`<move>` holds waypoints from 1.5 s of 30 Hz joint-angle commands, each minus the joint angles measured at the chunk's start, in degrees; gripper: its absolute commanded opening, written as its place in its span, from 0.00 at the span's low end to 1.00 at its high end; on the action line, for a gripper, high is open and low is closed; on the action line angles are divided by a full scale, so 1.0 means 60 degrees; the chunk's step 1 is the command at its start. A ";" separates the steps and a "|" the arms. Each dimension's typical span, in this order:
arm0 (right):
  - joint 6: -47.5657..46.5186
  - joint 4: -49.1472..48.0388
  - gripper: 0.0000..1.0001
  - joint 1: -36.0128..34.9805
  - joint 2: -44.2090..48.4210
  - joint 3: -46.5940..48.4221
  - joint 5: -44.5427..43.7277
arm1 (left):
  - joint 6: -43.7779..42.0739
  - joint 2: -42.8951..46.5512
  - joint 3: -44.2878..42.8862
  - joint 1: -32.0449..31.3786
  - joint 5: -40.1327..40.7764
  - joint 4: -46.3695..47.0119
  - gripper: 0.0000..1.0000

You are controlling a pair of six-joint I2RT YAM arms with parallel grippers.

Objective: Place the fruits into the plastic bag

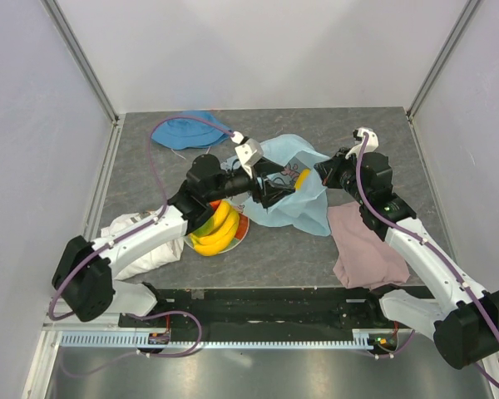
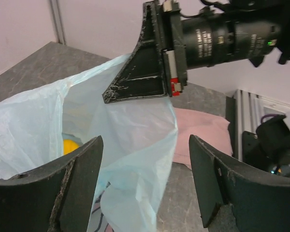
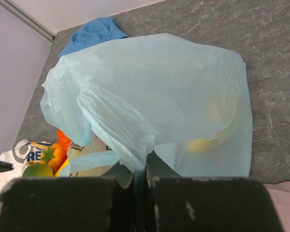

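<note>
Right gripper [image 3: 139, 169] pinches one plastic bag [image 3: 159, 96]; one banana bunch [image 1: 217, 232] outside.

A yellow fruit [image 3: 200, 144] shows in the right wrist view only as a blur through the thin light-blue plastic bag [image 3: 150, 87]; its kind unclear

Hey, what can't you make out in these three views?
Top view: the left arm covers part of the bananas, so their number is hidden.
Left wrist: inside the plastic bag only a yellow patch shows; the bag's wall hides the rest.
Right wrist: a yellow fruit is blurred by the film; the right gripper cuts off the green fruit.
</note>
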State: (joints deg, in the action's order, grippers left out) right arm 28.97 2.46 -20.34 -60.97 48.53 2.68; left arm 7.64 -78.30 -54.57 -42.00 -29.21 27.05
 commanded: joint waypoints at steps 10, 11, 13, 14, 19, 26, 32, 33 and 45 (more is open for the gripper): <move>0.0079 -0.0146 0.00 0.0035 0.0113 -0.0032 -0.0212 | 0.1890 0.2297 0.0904 0.1344 0.3928 -0.3188 0.77; 0.0079 -0.0146 0.00 0.0021 0.0127 -0.0032 -0.0212 | 0.2050 0.2632 0.1239 0.1476 0.4381 -0.3335 0.77; 0.0035 -0.0132 0.00 0.0035 0.0127 -0.0032 -0.0226 | 0.2446 0.2971 0.1578 0.1974 0.4385 -0.3627 0.77; 0.0035 -0.0131 0.00 0.0021 0.0113 -0.0032 -0.0227 | 0.2578 0.3161 0.1841 0.2091 0.4443 -0.3774 0.77; -0.0024 -0.0117 0.00 0.0021 0.0113 0.0012 -0.0227 | 0.2784 0.3499 0.1975 0.2239 0.4736 -0.5338 0.77; -0.0024 -0.0073 0.00 0.0021 0.0142 -0.0018 -0.0241 | 0.2814 0.3763 0.1785 0.2239 0.5600 -0.6965 0.82; -0.0053 -0.0087 0.00 0.0021 0.0142 -0.0061 -0.0300 | 0.3136 0.3894 0.1536 0.2268 0.6509 -0.8462 0.88; -0.0053 -0.0102 0.00 0.0021 0.0128 -0.0062 -0.0300 | 0.3136 0.3939 0.1550 0.2268 0.6538 -0.8724 0.89; 0.0035 -0.0249 0.00 0.0021 0.0039 -0.0120 -0.0183 | 0.3195 0.4203 0.2004 0.2693 0.6334 -0.9269 0.90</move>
State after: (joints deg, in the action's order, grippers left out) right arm 28.95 2.61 -20.34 -60.95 48.23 1.65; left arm 24.75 -52.18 -42.85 -26.89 10.76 -27.70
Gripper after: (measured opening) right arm 0.007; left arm 0.893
